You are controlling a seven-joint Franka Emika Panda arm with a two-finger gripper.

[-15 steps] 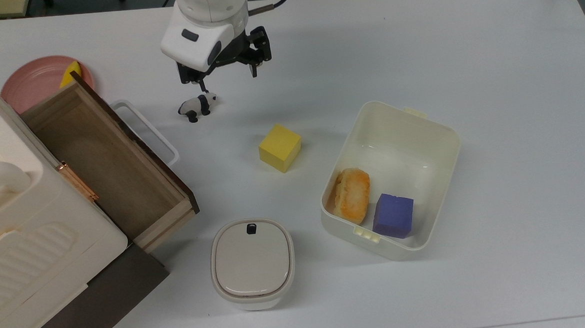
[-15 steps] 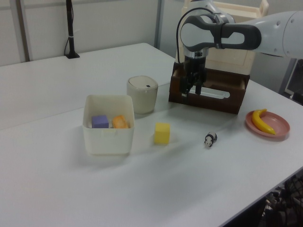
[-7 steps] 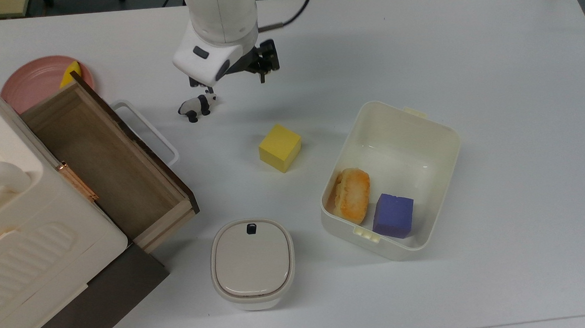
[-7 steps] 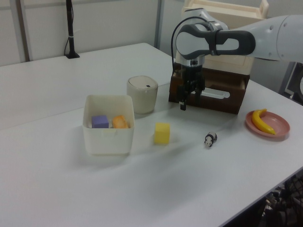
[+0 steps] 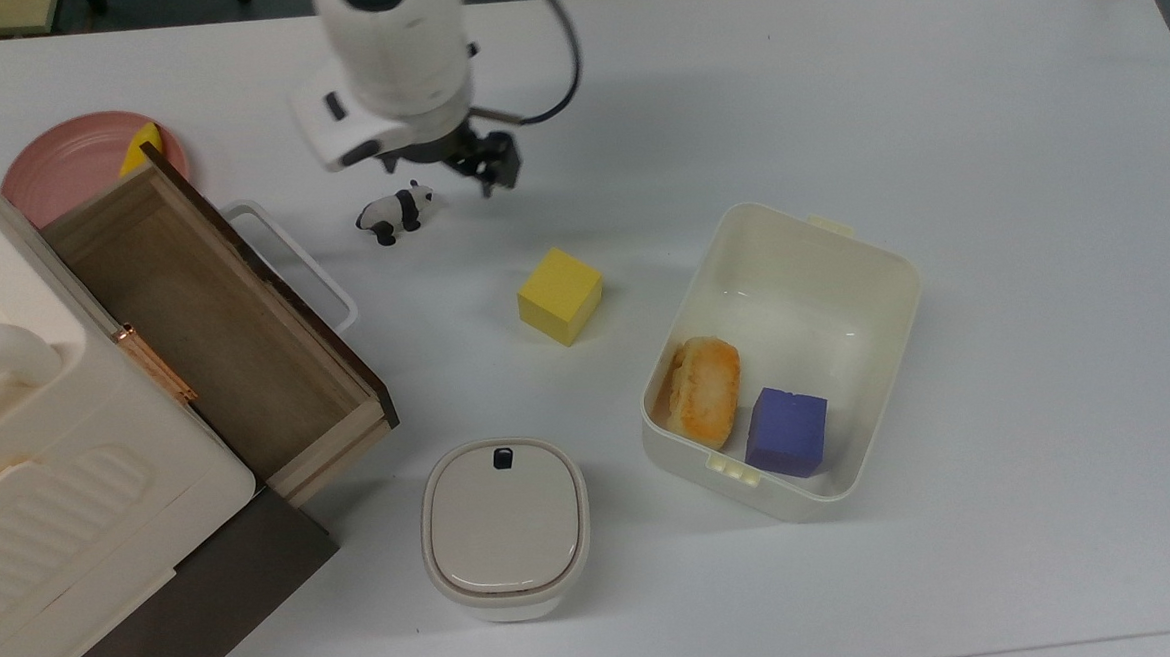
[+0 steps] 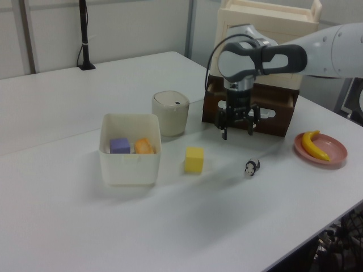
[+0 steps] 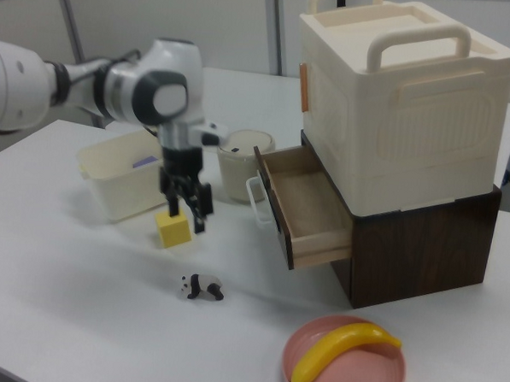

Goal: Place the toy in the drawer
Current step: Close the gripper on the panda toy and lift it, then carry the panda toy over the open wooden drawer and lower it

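Toy [image 5: 395,213] between drawer [image 5: 214,328] and cube [image 5: 559,296] in the top view

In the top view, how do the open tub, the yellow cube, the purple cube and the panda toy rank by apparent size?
Largest to smallest:
1. open tub
2. yellow cube and purple cube, which look alike
3. panda toy

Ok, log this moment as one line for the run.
pincer open, empty, above table | toy standing on table, ungrasped | drawer open, nothing inside | step: approaching toy
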